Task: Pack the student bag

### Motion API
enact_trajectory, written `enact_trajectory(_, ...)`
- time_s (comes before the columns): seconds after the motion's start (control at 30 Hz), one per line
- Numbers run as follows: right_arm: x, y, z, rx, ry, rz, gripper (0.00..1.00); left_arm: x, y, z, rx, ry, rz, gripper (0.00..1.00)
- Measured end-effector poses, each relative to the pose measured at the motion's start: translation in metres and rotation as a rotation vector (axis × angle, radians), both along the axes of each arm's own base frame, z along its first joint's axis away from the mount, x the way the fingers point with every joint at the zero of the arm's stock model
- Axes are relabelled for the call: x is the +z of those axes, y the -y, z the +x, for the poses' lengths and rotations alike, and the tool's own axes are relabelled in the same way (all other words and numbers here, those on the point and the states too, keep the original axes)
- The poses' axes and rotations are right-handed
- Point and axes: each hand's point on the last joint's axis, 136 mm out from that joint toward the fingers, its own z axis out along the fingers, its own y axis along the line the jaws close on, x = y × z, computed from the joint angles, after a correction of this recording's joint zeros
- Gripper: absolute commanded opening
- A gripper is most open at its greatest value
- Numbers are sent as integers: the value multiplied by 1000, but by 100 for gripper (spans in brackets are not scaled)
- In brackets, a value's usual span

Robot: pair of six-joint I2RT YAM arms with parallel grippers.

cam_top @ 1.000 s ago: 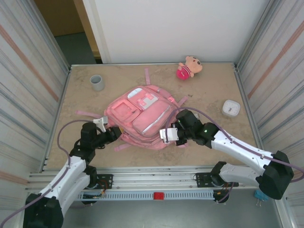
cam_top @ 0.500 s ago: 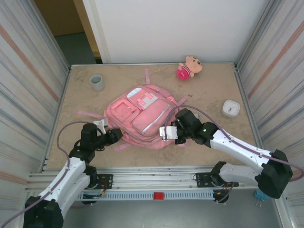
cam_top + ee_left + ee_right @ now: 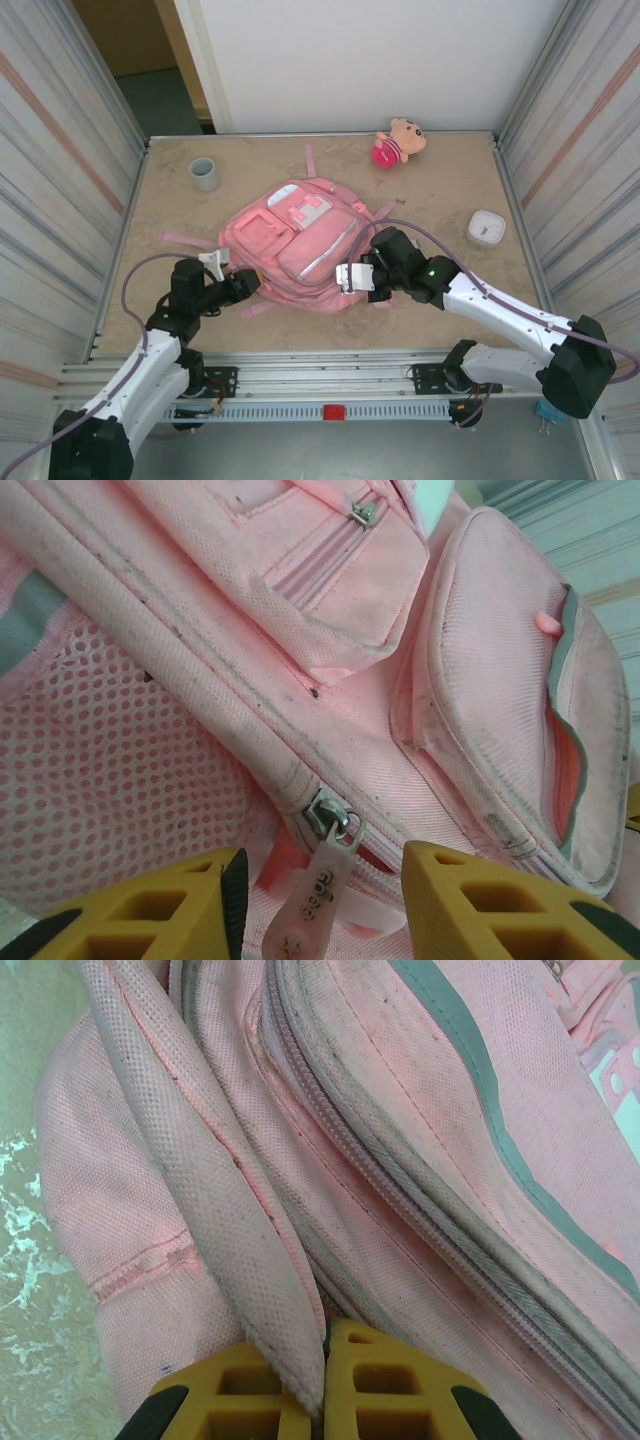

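Note:
The student bag, a large pink backpack, lies front-up in the middle of the table. My left gripper sits at its near-left edge and is open. In the left wrist view the white zipper pull hangs loose from its metal slider between the yellow fingers, touching neither. My right gripper is at the bag's near-right edge, shut on a fold of its pink fabric, which is pinched between the closed fingers.
A grey cup stands at the back left. A pink plush doll lies at the back, and a small white box sits on the right. Loose pink straps trail from the bag. Corrugated metal walls close in both sides.
My left gripper has opened and let go of the zipper pull, and has drawn back slightly. The right gripper has stayed shut on the fabric fold, shifting slightly to the left.

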Motion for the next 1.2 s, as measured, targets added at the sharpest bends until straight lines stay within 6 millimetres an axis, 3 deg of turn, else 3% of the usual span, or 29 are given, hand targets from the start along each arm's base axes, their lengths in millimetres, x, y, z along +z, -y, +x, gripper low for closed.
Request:
enact_trajectory(0.13, 0, 0, 0, 1, 0, 2, 0, -3, 2, -1, -14, -4, 8, 19)
enact_trajectory(0.23, 0, 0, 0, 1, 0, 2, 0, -1, 3, -2, -24, 6, 14, 14)
enact_trajectory(0.67, 1, -1, 2, -20, -9, 16, 0, 2, 9, -7, -49, 7, 33, 9)
enact_trajectory(1.0, 7, -4, 7, -62, -13, 60, 0, 21, 38, -14, -164, 44, 16, 9)
enact_trajectory(1.2, 10, -4, 12, -97, -10, 76, 0, 21, 62, -27, -262, 26, 16, 9)
